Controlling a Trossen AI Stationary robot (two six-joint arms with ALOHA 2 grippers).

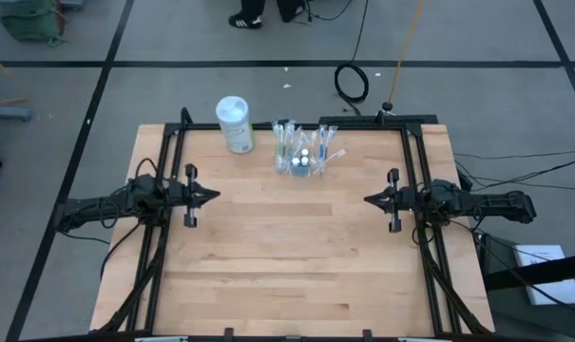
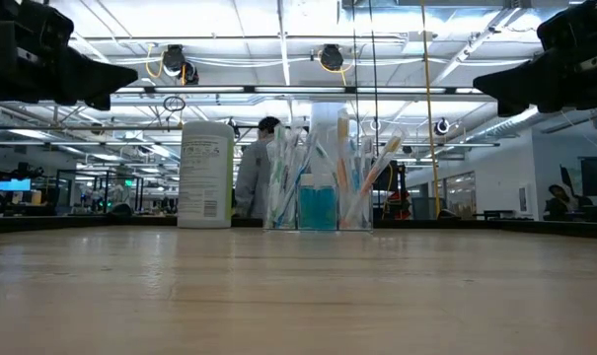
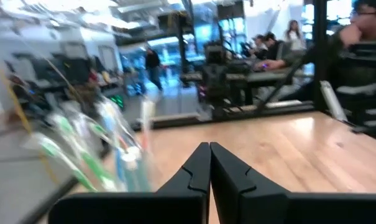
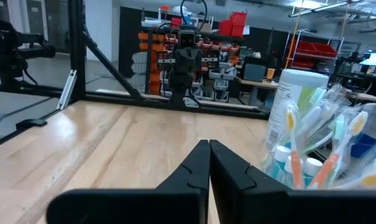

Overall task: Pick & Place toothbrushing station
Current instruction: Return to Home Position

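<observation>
Small clear containers stand side by side near the table's far edge, with several pastel toothbrushes in the outer ones and small white-capped bottles of blue liquid in the middle one. They also show in the right wrist view (image 4: pixel 327 149) and, blurred, in the left wrist view (image 3: pixel 107 155). My left gripper (image 1: pixel 215 197) hovers shut by the table's left edge, pointing level toward the middle. My right gripper (image 1: pixel 367 199) hovers shut by the right edge, facing it. Both are well clear of the containers.
A white cylindrical canister (image 1: pixel 236 124) stands left of the clear containers at the far edge. Black frame rails (image 1: pixel 412 161) run along the table's left, right and far sides. Bare wooden tabletop (image 1: pixel 287 247) lies between the two grippers and toward the near edge. People sit beyond the table.
</observation>
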